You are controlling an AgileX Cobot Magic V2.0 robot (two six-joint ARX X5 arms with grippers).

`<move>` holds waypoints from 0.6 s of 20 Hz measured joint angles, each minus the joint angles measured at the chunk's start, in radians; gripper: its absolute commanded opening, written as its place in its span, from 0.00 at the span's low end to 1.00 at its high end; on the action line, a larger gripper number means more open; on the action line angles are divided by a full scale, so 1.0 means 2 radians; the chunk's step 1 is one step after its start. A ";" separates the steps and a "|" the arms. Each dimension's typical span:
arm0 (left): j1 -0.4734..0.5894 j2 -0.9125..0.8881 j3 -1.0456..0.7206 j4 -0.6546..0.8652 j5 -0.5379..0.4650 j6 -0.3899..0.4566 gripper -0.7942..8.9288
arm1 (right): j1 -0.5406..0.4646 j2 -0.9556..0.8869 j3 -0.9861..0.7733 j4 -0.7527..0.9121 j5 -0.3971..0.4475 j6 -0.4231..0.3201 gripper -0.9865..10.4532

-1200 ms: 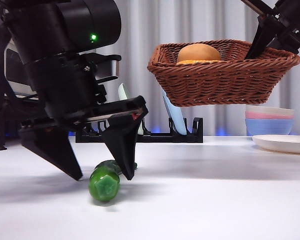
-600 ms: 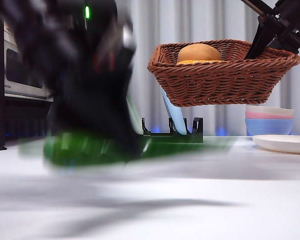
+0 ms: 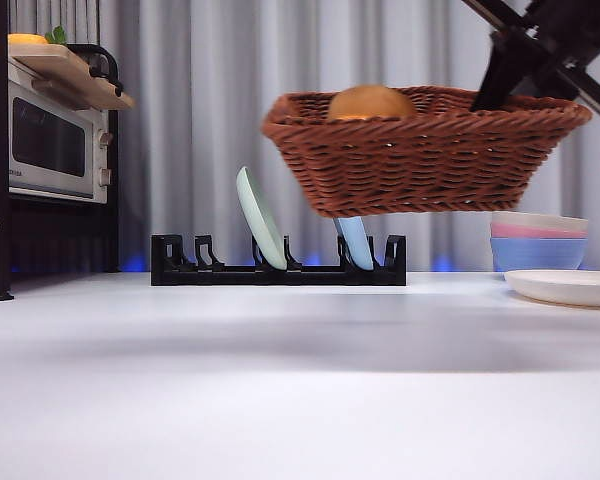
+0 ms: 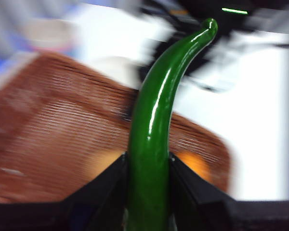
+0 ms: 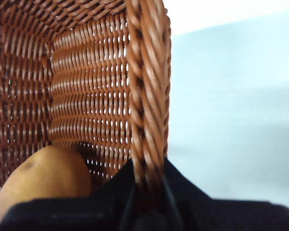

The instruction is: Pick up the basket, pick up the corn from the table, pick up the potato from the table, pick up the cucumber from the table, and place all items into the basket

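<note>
A white table (image 3: 300, 400) before grey curtains, with a black dish rack (image 3: 278, 272) holding two upright plates, stacked bowls (image 3: 538, 240) at the far side and a microwave oven (image 3: 40, 140) on a shelf. The left claw (image 4: 148, 166) is clenched on the glossy green cucumber (image 4: 156, 125), whose curved stem tip points away from the wrist; beyond it, blurred, lies the open interior of the basket (image 4: 62, 130), so the cucumber appears to be carried above it. The right claw (image 5: 147, 175) grips the basket's braided rim (image 5: 147, 86), one jaw on each side of the wall, and holds the basket clear of the table. The potato (image 5: 43, 180) rests on the basket floor; an orange patch in the left wrist view may be the corn, though this cannot be confirmed. As judged, lifting and two vegetables are finished; only releasing the cucumber into the basket remains.
</note>
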 measured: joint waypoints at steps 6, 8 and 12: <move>0.058 0.062 0.000 0.016 -0.050 -0.057 0.07 | 0.049 0.000 0.000 -0.004 0.000 0.000 0.07; 0.072 0.081 0.000 0.014 -0.050 -0.087 0.08 | 0.060 0.000 0.000 -0.004 0.000 0.000 0.07; 0.076 0.085 0.000 0.003 -0.050 -0.109 0.48 | 0.072 0.000 0.000 -0.004 0.000 0.001 0.07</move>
